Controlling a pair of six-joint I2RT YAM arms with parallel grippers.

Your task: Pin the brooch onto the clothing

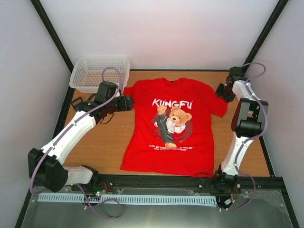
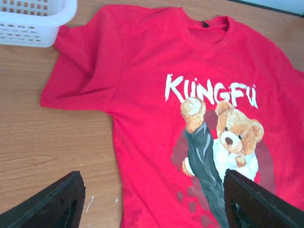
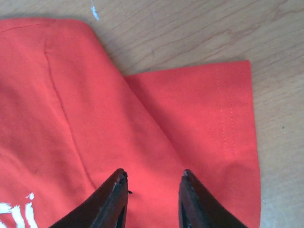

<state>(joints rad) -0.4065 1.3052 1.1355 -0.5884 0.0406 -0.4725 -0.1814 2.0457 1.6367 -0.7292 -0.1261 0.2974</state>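
Observation:
The red T-shirt (image 1: 173,126) lies flat on the wooden table, with white "KUNGFU" lettering and a kicking teddy bear (image 1: 172,124). It also shows in the left wrist view (image 2: 142,95) and the right wrist view (image 3: 95,118). The brooch is not in view. My left gripper (image 1: 127,103) is open and empty, hovering by the shirt's left sleeve; in its own view (image 2: 152,199) the jaws straddle the shirt's edge. My right gripper (image 1: 221,91) is open and empty over the right sleeve (image 3: 209,118); in its own view (image 3: 153,176) the jaws stand apart.
A white mesh basket (image 1: 99,72) stands at the back left, close behind the left gripper, and its corner shows in the left wrist view (image 2: 33,21). Dark frame rails run along the table's sides and front (image 1: 190,182).

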